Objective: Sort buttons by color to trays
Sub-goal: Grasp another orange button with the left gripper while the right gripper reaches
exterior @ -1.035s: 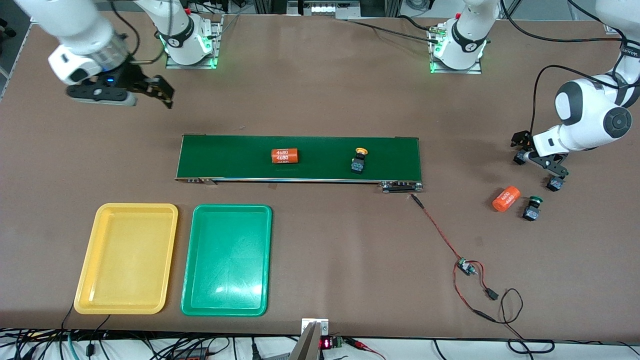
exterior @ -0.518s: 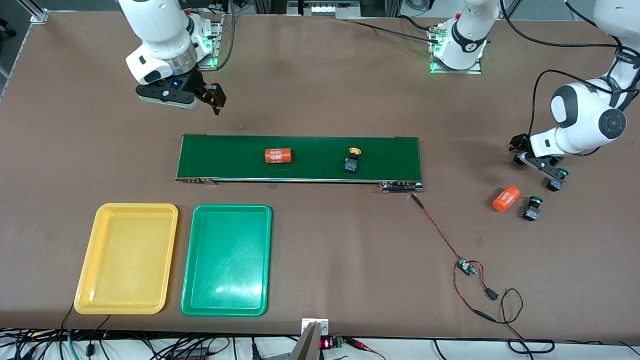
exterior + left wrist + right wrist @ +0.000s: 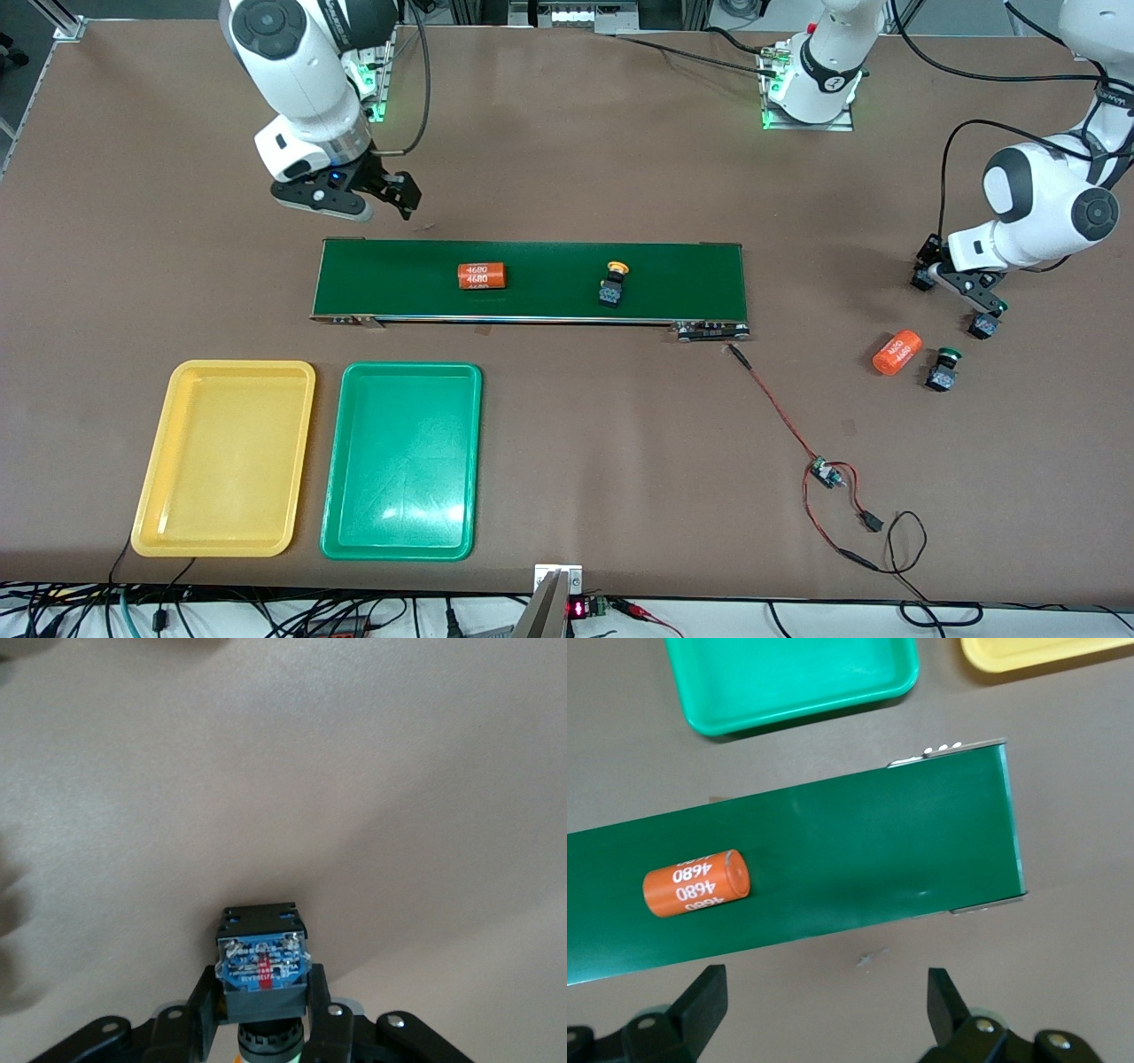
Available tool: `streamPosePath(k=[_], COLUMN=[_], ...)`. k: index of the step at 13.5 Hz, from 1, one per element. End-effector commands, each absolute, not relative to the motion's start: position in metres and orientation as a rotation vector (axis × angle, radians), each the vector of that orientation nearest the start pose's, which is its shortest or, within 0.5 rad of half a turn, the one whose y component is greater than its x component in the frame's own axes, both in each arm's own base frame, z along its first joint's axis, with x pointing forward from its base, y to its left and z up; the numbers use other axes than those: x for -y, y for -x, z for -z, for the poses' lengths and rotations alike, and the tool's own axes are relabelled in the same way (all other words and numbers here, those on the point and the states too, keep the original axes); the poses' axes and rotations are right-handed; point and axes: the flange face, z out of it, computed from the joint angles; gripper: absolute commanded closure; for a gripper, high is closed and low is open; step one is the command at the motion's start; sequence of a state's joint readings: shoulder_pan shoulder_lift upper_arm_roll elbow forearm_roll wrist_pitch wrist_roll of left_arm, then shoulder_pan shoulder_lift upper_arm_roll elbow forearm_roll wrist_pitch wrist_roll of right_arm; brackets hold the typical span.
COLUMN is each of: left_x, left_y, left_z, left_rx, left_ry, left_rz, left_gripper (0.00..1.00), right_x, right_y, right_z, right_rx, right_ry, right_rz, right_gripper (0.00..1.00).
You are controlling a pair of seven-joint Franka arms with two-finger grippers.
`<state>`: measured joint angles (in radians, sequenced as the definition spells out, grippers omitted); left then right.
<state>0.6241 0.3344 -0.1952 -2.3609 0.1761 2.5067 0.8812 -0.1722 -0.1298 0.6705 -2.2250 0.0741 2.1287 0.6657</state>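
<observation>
My left gripper (image 3: 982, 312) is shut on a dark green button (image 3: 985, 324) low at the table near the left arm's end. In the left wrist view the button's black body (image 3: 262, 961) sits between the fingers (image 3: 205, 1010). A second green button (image 3: 943, 370) lies nearer the front camera. A yellow button (image 3: 611, 285) rides on the conveyor belt (image 3: 532, 301). My right gripper (image 3: 390, 202) hangs open and holds nothing, over the table beside the belt's edge (image 3: 833, 850). The yellow tray (image 3: 223, 456) and green tray (image 3: 403, 461) hold nothing.
One orange "4680" cylinder (image 3: 481, 276) lies on the belt, another (image 3: 897, 352) on the table beside the loose green button. A red-black wire with a small board (image 3: 828, 474) trails from the belt's end toward the front edge.
The left gripper has shut on the green button. The right arm swung in from its end of the table to the belt. The belt carried the cylinder and yellow button toward the right arm's end.
</observation>
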Motion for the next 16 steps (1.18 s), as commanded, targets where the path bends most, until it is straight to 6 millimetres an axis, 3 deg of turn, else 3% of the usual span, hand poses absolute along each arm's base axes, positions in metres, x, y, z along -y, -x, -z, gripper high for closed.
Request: streamPosePath(k=[1,2,4,8,9,10,12,16], left_x=[-0.199,-0.196,-0.165,-0.057,-0.03,0.012,0.053,0.129], left_y=[-0.45,-0.458,-0.477,-0.491,-0.49,-0.491,-0.493,-0.504], left_z=[-0.198,-0.217,-0.253,-0.31,-0.319,-0.323,-0.329,-0.341], left_rx=[-0.976,-0.964,-0.944,-0.666,-0.622,-0.582,-0.569,-0.522], left_ry=[3.027,3.008,2.961,2.968,2.962,2.958,2.972,3.059], left_rz=[-0.227,-0.19,-0.131,-0.158,-0.172,-0.183,-0.143,-0.074], left_gripper=[1.0,1.0,1.0,1.0,1.0,1.0,1.0,1.0], right_x=[-0.258,-0.261,-0.268,-0.272,-0.272,-0.275,-0.292,-0.3], right_y=[-0.449,-0.449,-0.448,-0.449,-0.45,-0.453,-0.452,-0.457], right_z=[-0.401,-0.397,-0.389,-0.384,-0.383,-0.382,-0.376,-0.357], right_rx=[-0.342,-0.33,-0.265,-0.043,-0.025,-0.035,-0.011,0.011], right_ry=[3.102,3.103,3.128,3.147,3.144,3.129,3.089,3.056], right_rz=[-0.009,-0.02,-0.028,-0.004,-0.008,0.004,0.031,0.006], right_gripper=[0.0,0.0,0.0,0.0,0.0,0.0,0.0,0.0])
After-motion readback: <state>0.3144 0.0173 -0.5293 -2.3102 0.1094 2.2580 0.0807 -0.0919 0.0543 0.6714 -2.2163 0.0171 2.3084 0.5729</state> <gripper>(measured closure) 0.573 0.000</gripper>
